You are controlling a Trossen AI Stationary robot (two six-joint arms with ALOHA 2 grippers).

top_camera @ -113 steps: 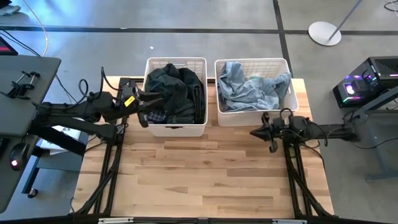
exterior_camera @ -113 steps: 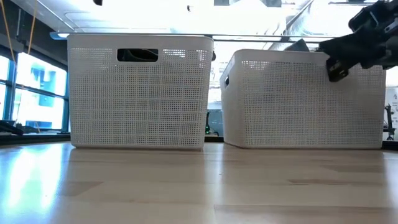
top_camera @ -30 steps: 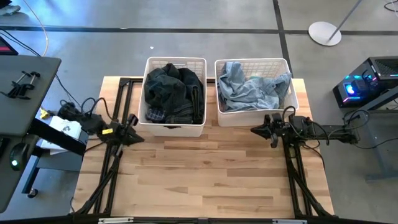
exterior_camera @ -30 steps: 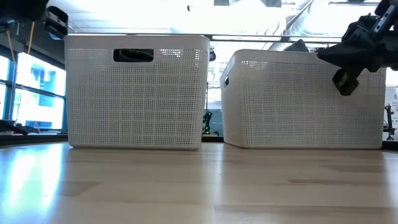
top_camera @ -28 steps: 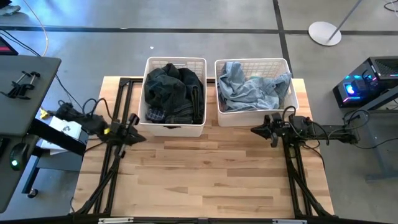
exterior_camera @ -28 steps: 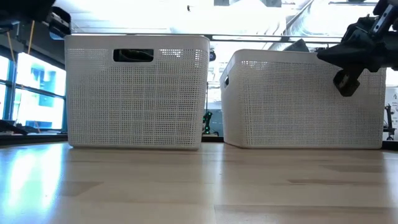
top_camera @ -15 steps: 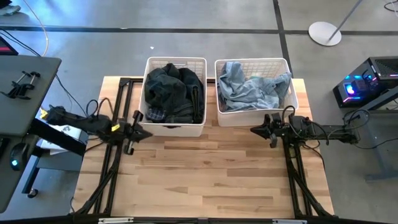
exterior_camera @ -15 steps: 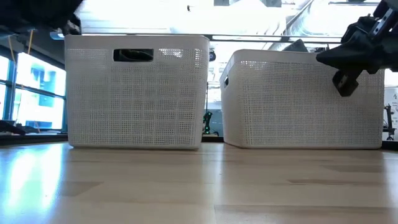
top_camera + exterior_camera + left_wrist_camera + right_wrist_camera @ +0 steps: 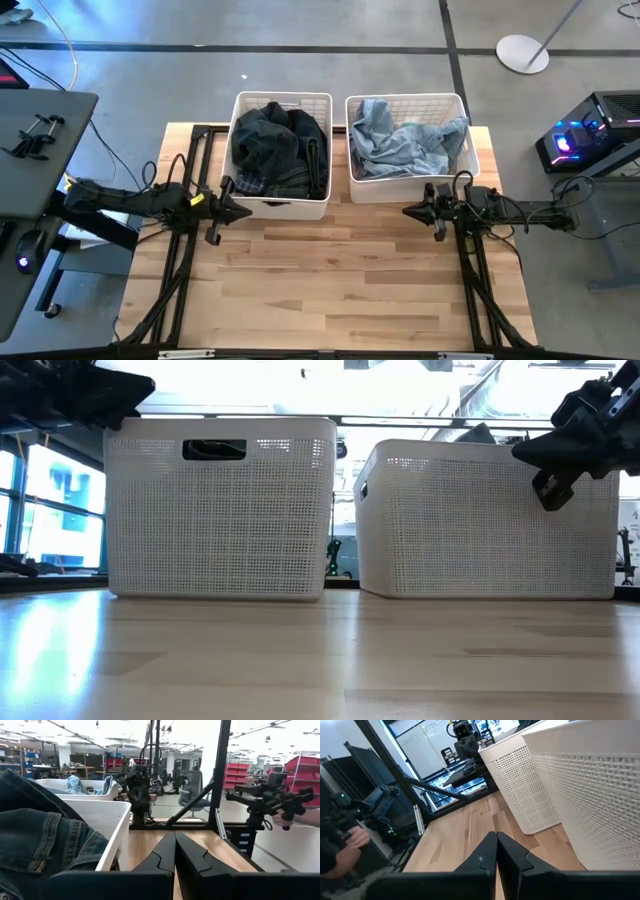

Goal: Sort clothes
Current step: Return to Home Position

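Before the baskets (image 9: 283, 208), left end effector (image 9: 240, 213) and right end effector (image 9: 409, 211), both level, closed, empty.

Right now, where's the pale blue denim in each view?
High view: pale blue denim piled in the right basket.
Low view: hidden inside the right basket.
Left wrist view: pale blue denim peeks above the farther basket's rim.
Right wrist view: not in it; only basket walls show.
Shared landmark: the right basket.
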